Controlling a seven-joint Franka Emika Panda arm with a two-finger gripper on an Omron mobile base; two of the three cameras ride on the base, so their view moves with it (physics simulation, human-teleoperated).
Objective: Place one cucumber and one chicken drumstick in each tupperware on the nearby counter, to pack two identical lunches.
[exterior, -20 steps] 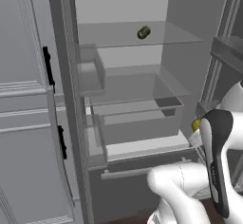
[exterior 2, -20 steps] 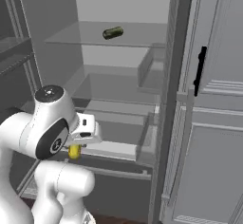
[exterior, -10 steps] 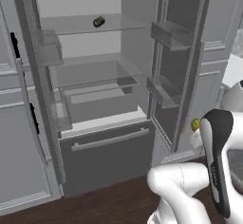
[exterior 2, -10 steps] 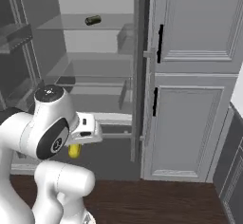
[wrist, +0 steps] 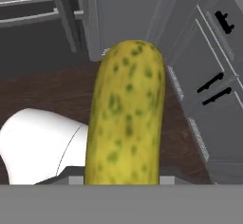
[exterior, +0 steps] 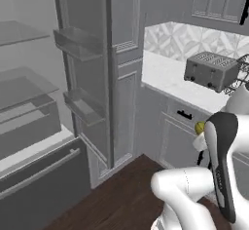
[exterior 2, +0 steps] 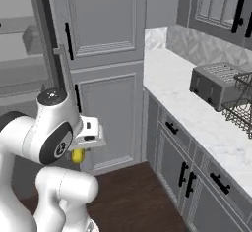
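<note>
A yellowish-green cucumber (wrist: 126, 114) with dark flecks stands up between the fingers in the hand view, and my gripper (wrist: 124, 176) is shut on it. From the right base view the cucumber (exterior 2: 77, 156) hangs just under the hand, in front of the tall grey cabinet. In the left base view it is a small yellow-green knob (exterior: 199, 127) beside the arm. The white marble-look counter (exterior 2: 197, 113) runs along the right. The tupperware and the chicken drumstick are out of view.
A grey toaster (exterior 2: 215, 82) and a wire basket rack (exterior 2: 242, 105) stand on the counter (exterior: 165, 78). The open fridge (exterior: 29, 107) and its door bins (exterior: 80, 46) are at the left. Dark wood floor (exterior: 121, 195) lies between.
The whole picture has swung from the open fridge round to the counter, so the base has turned. The cucumber stays in the shut gripper.
</note>
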